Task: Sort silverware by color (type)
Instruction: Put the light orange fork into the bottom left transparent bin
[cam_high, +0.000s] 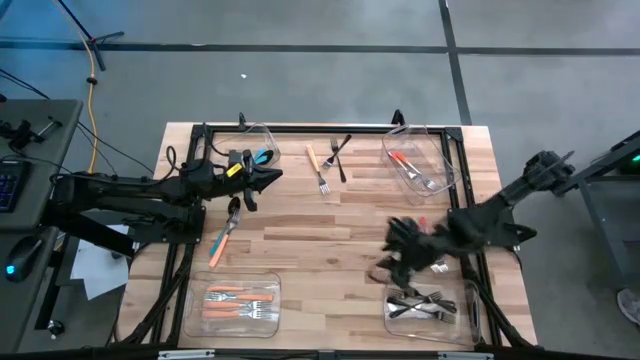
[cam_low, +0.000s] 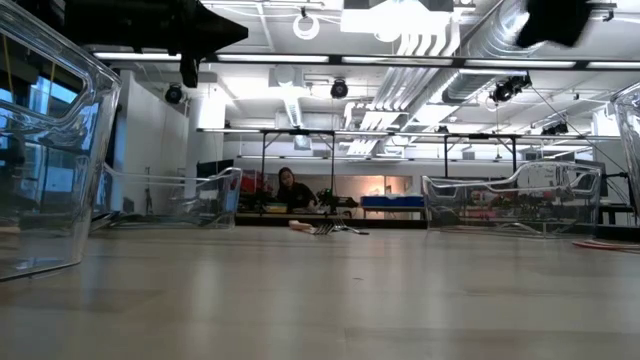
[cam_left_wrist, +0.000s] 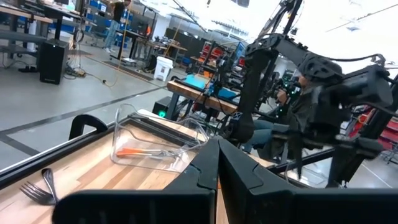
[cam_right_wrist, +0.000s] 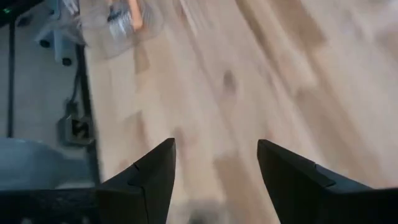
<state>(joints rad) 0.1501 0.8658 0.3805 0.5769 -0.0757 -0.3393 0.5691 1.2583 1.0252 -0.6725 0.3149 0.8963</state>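
Loose silverware: orange-handled fork and teal-handled spoon (cam_high: 222, 238) at left centre of the high view, lying diagonally on the table (cam_high: 330, 240); an orange-handled fork (cam_high: 317, 168) and a dark fork pair (cam_high: 338, 155) at upper centre, near each other.
Sorted silverware: orange pieces (cam_high: 238, 300) in the lower-left bin (cam_high: 272, 283); dark metal pieces (cam_high: 418, 303) in the lower-right bin (cam_high: 472, 300); red-orange pieces (cam_high: 408, 165) in the upper-right bin (cam_high: 440, 145); teal handle (cam_high: 262, 156) at the upper-left bin (cam_high: 268, 132).
Right gripper (cam_high: 392, 252): lower right of centre in the high view, just beside the dark-metal bin; fingers (cam_right_wrist: 155, 168) part open, bare wood between them, nothing held.
Left gripper (cam_high: 272, 175): left of centre, beside the upper-left bin; fingers (cam_left_wrist: 205, 168) pressed together, nothing seen between them.
Risk, bin strike: right arm close to the lower-right bin wall; a low swing likely to knock the bin and spill the dark pieces.
Risk, bad pick: forks at upper centre lie close together; wide fingers likely to catch two colours at once.
Risk, flat grasp: thin cutlery flat on wood, prone to sliding or flipping when pinched.
Risk, arm clash: orange fork sits under the left arm's reach; crossing by the right arm likely to collide.
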